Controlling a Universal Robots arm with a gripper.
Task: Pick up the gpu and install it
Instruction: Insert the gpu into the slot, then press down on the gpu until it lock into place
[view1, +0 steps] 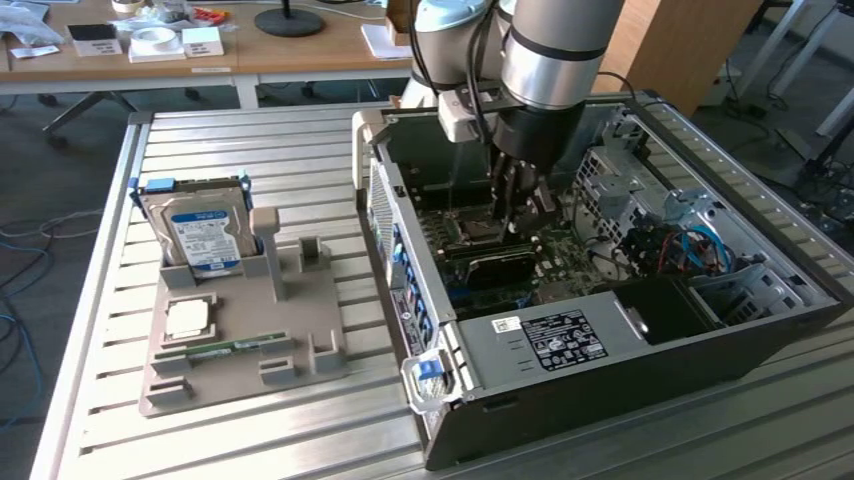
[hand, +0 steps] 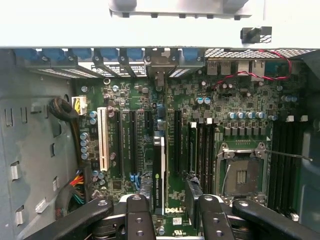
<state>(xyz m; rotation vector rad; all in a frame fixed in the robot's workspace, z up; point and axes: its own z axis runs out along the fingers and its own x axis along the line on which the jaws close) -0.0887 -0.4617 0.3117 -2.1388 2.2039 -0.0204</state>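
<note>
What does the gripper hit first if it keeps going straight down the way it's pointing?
Most likely the gpu. It stands on edge in a motherboard slot inside the computer case, between the open fingers of the gripper. Depth is unclear, so the fingers may pass either side of it and meet the board.

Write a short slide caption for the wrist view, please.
Looking down past the gripper at the gpu, standing on edge in a slot of the motherboard.
</note>
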